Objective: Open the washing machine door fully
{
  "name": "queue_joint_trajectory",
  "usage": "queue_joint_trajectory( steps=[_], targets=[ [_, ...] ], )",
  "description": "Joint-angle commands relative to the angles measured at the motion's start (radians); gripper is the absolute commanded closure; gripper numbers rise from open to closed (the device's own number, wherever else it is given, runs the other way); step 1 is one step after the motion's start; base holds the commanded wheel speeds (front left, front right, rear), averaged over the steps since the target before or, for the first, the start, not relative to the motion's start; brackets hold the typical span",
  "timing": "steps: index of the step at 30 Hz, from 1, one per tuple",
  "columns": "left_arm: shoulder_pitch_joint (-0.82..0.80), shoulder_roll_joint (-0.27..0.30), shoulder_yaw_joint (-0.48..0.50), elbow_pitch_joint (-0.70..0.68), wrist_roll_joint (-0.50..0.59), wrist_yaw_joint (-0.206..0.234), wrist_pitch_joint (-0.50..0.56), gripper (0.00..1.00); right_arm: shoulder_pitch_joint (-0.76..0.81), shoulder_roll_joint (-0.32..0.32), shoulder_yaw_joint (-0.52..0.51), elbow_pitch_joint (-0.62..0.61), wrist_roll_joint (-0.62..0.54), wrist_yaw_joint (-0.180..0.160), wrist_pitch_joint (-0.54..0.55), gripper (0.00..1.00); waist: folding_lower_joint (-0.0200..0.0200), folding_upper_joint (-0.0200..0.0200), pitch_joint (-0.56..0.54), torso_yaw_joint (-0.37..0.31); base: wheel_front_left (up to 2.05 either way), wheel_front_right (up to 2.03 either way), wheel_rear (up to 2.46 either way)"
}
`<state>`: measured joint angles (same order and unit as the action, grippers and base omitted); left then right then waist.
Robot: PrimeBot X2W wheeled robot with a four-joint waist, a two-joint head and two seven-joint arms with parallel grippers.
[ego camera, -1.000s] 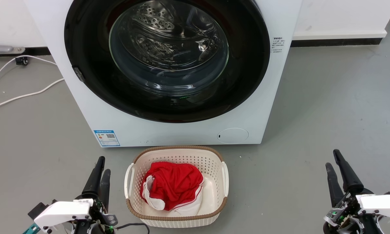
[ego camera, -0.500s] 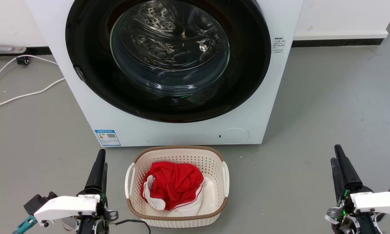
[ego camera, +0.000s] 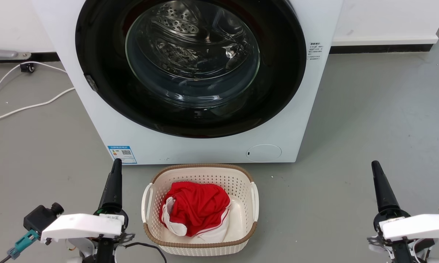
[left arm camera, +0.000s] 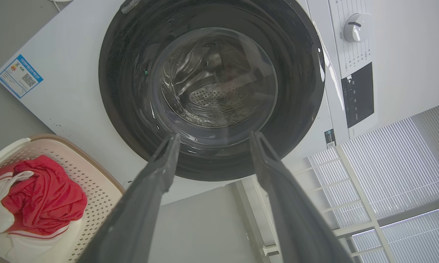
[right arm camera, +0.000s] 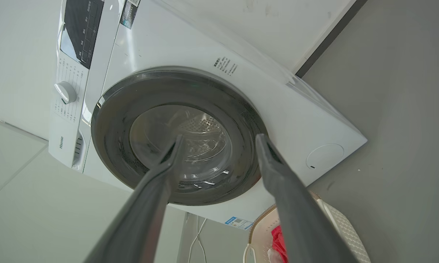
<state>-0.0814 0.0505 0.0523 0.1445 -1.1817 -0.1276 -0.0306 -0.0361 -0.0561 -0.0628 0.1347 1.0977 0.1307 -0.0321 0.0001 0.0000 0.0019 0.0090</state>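
Glossy black, the washing machine door (ego camera: pixel 192 62) sits apparently shut, flush on the washing machine (ego camera: pixel 204 148) front. Both the left tool (left arm camera: pixel 214 136) and the right tool (right arm camera: pixel 219 138) hang low before it, well apart, fingers spread, gripping nothing. Between them a basket (ego camera: pixel 201 248) on the floor (ego camera: pixel 369 120) holds red cloth (ego camera: pixel 197 208).

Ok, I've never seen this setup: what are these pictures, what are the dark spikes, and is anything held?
The wide picture comes from a camera on the robot's head, looking down at the grey floor. The dark spikes are its left hand and right hand, each with two long fingers. The other two pictures come from wrist cameras looking along those fingers; both hands are open and hold nothing. Ahead stands a white washing machine, its round black door shut. Before it sits a laundry basket with a red garment.
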Motion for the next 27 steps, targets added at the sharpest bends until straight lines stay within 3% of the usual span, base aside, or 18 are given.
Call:
queue_joint_trajectory(
  steps=[1,13,27],
  targets=[
    [-0.016,0.003,-0.003,-0.022,0.036,-0.002,-0.009,0.00,-0.004,0.000,0.002,-0.023,-0.045,0.000,-0.010,0.00,-0.0001,0.0000,0.000,0.000,0.00,0.00,0.00],
    [-0.017,0.003,-0.040,-0.028,0.262,0.005,-0.050,0.00,0.014,0.001,0.005,-0.036,-0.295,0.000,-0.051,0.00,-0.0001,0.0000,-0.003,0.004,0.00,0.00,0.00],
    [-0.024,0.002,-0.071,-0.011,0.479,0.022,-0.093,0.00,0.024,0.002,0.008,-0.040,-0.507,0.000,-0.071,0.00,-0.0001,0.0000,-0.002,0.005,0.00,0.00,0.00]
  ],
)
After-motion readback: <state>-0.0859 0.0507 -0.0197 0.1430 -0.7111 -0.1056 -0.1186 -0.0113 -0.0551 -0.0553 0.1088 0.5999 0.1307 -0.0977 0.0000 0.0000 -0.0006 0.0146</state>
